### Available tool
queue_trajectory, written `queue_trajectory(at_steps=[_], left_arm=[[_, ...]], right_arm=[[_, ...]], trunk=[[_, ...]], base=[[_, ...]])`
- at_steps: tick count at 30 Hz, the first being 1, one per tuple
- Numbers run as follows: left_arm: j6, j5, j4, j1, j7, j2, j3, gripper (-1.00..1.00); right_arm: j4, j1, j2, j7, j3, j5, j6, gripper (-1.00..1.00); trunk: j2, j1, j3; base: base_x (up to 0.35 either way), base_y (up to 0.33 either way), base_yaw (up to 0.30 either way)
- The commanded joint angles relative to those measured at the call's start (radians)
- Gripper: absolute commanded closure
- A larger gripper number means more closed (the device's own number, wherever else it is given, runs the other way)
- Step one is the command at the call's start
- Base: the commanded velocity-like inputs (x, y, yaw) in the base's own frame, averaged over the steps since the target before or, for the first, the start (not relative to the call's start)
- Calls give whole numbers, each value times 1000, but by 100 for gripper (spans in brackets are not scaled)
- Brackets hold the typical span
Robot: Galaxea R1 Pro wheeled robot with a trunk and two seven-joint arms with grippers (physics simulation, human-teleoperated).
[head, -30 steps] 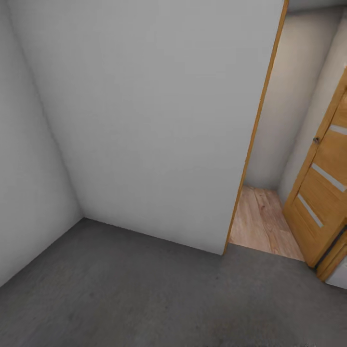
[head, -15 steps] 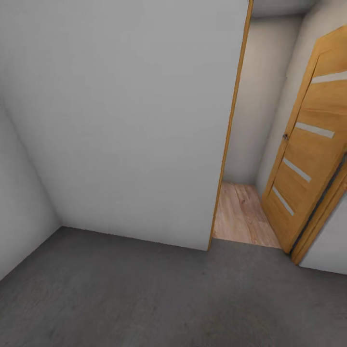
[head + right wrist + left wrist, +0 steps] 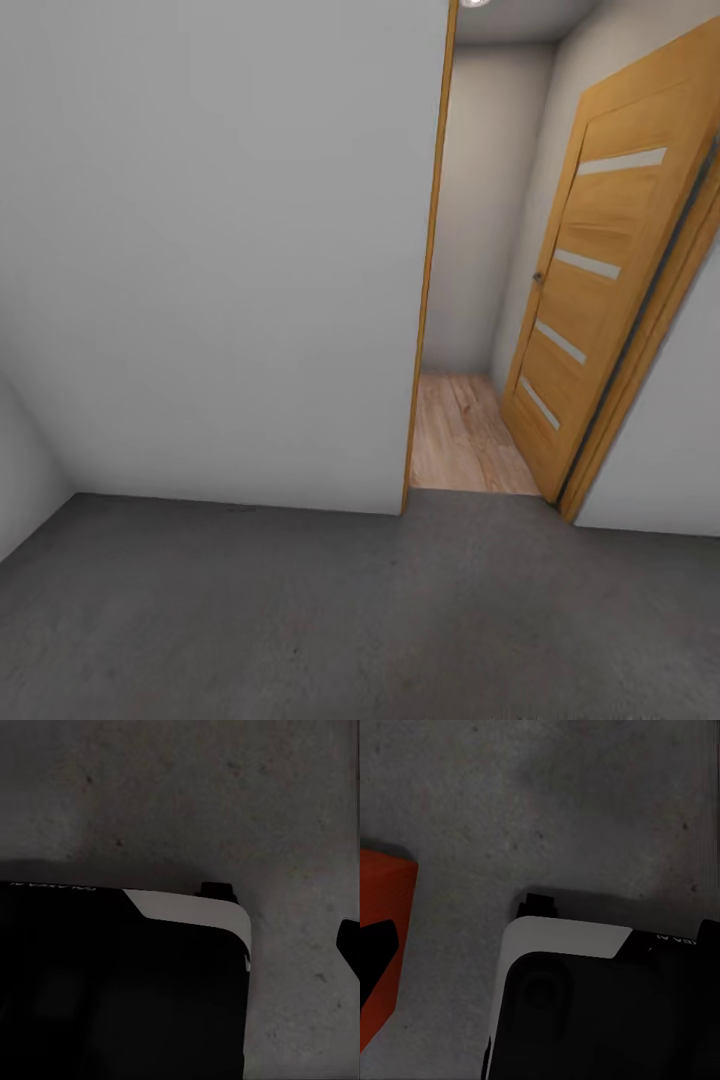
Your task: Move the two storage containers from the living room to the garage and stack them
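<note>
One orange container (image 3: pixel 382 945), concrete floor (image 3: pixel 300 620)

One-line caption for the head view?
Grey concrete floor leading to an open wooden door with wood planks beyond.

Floor (image 3: pixel 300 620): rough matt grey concrete.
Door (image 3: pixel 590 300): smooth honey-coloured wood.
Walls (image 3: pixel 220 250): plain matt white.
Container (image 3: pixel 386 945): smooth orange-red.
</note>
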Motion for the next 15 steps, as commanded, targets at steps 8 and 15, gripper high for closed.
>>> queue_trajectory(at_steps=[8, 15], left_arm=[[4, 9, -1, 0, 1, 0, 0, -100], [4, 8, -1, 0, 1, 0, 0, -100]], right_arm=[[3, -1, 0, 2, 8, -11, -5, -100], [3, -1, 0, 2, 8, -11, -5, -100]], trunk=[[-1, 0, -1], [-1, 0, -1]], base=[[0, 0, -259], [0, 0, -259]])
